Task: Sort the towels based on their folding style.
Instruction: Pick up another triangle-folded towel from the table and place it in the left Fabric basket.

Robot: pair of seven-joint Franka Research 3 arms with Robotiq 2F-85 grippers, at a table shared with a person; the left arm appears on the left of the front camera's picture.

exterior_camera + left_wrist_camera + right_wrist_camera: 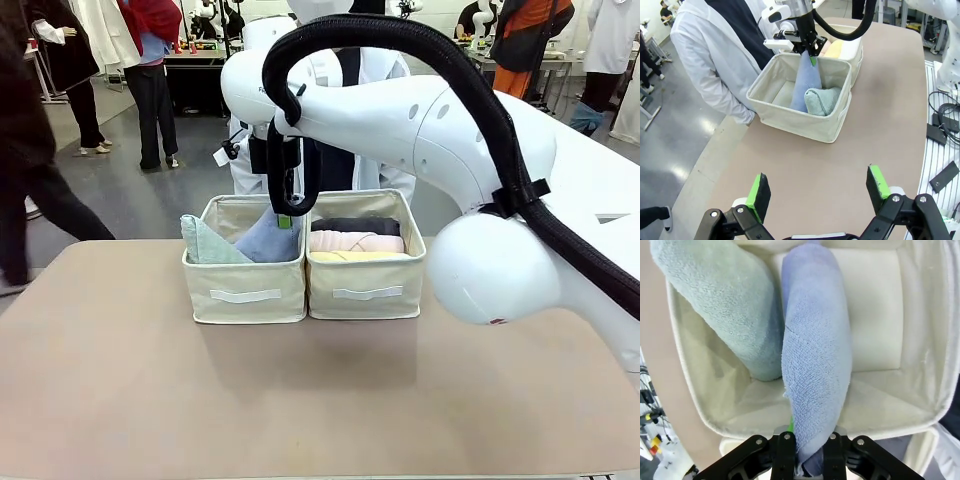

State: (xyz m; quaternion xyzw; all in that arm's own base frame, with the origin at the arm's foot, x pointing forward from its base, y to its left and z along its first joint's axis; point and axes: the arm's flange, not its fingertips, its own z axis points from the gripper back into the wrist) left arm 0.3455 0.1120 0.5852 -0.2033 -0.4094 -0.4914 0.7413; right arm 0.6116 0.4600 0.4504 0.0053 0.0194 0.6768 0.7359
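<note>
Right hand point(805, 460) gripping blue towel point(815, 365)

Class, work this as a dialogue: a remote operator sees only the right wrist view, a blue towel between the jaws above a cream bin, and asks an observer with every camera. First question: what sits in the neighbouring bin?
Observer: The front view shows rolled towels in the right bin: dark grey, pink and white, yellow.
Operator: Where is the left arm?
Observer: Its gripper hangs over bare table, well short of the bins, jaws wide apart and holding nothing.
Operator: Is anyone nearby?
Observer: A person in a pale jacket stands at the far edge, right beside the left bin where the right gripper pinches the blue cone next to the mint one.
</note>
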